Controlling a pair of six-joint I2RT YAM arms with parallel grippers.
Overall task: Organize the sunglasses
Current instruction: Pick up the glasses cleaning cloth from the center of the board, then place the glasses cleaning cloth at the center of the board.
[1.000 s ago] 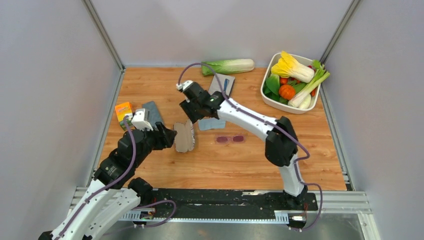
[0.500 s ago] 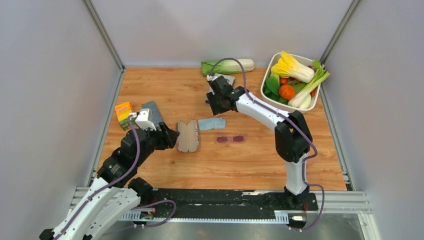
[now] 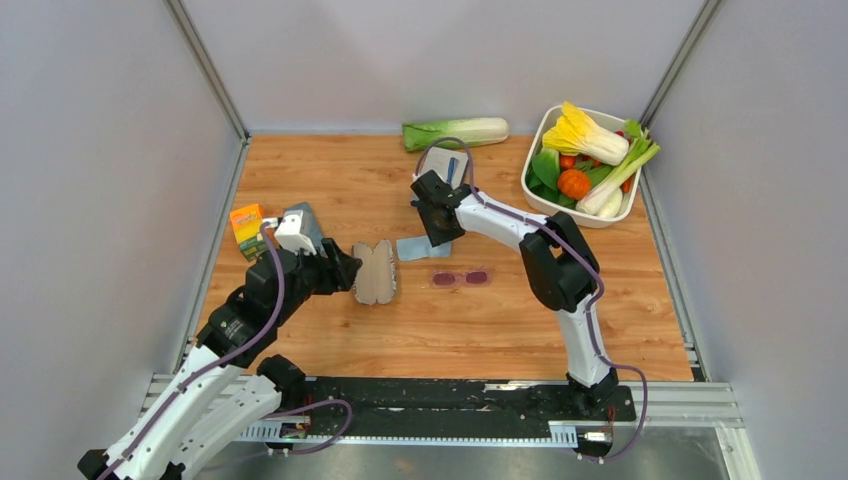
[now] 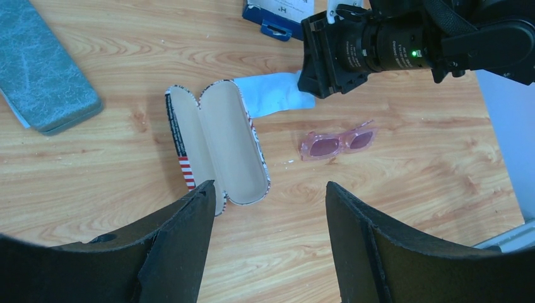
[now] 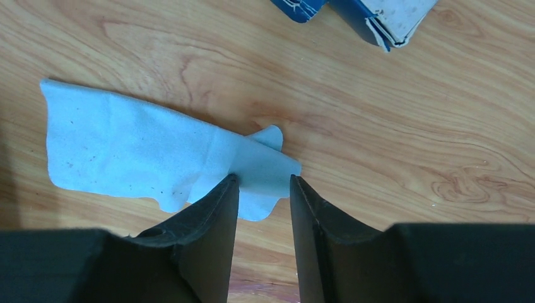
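Wood-grain desk [image 3: 330,180] between grey walls: thin-framed sunglasses with pink-purple lenses [image 4: 337,142] lie flat near the open oblong case [image 4: 217,151]. Right pincer [image 5: 263,183], narrow, straddles a raised corner of the light blue cloth [image 5: 139,154]; pinch that fold squarely before lifting. Left pincer [image 4: 270,187] gapes wide, empty.

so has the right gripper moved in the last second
yes, the right gripper has swung right, away from the open case to the right end of the blue cloth
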